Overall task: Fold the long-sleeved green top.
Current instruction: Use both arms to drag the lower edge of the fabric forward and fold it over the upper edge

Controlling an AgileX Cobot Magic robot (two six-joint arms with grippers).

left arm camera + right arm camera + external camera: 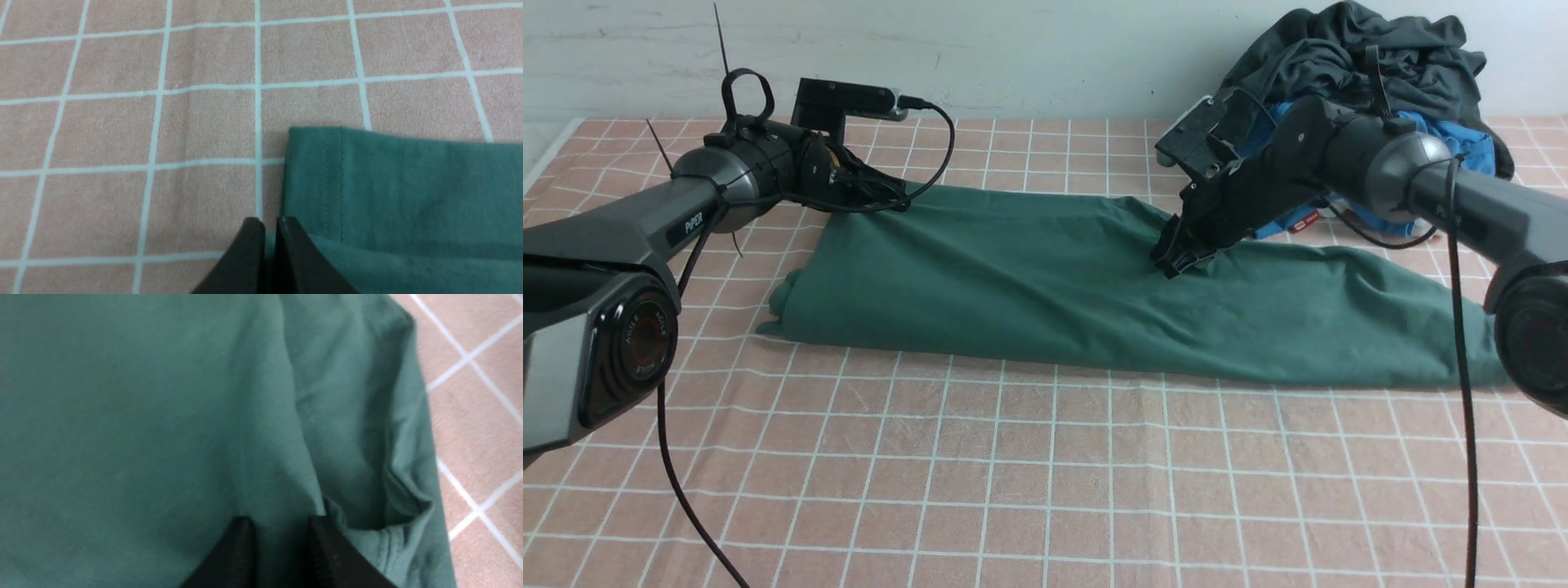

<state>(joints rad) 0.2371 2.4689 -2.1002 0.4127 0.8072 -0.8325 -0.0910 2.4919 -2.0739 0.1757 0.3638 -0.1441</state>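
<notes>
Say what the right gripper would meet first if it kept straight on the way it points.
The green long-sleeved top: the right gripper points down at it and seems to touch already, though depth is hard to judge.

The green long-sleeved top [1013, 278] is a dull forest-green cloth with a matte, soft surface, lying lengthwise in a long, wide band from left to right; it is doubled over on itself, its near edge running fairly smooth, its far edge uneven, with soft creases toward the right, a small bunched bit poking out at the left end, and a stitched hem showing at one far corner
</notes>
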